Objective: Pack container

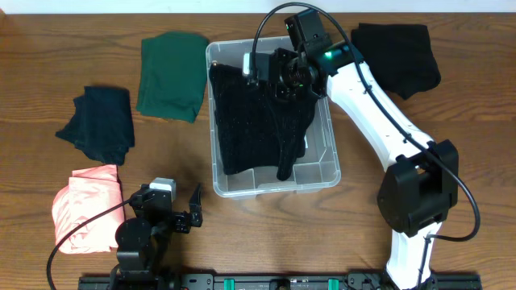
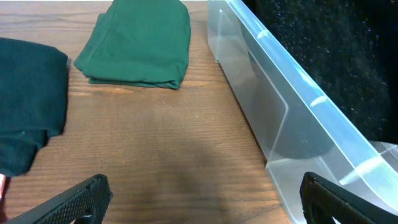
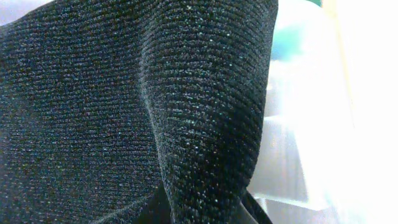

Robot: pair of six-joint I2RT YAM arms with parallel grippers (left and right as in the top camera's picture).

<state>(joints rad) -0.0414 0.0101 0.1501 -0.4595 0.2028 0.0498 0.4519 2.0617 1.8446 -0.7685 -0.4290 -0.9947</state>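
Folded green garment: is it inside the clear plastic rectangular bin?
No, the folded green garment lies on the wooden table, outside the left rim of the clear plastic rectangular bin.

container (image 1: 322,165): we counted one
cloths on the table (image 1: 266,234): we spotted four – green cloth (image 1: 171,76), dark teal cloth (image 1: 101,122), pink cloth (image 1: 87,205), black cloth (image 1: 397,56)
knit garment (image 1: 242,121) in the container: we saw one

Overhead top-down, wrists low (right seemingly closest)

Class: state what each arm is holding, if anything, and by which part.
The right gripper is shut on the black knit garment near its far end, over the container. The left gripper, open, holds nothing.
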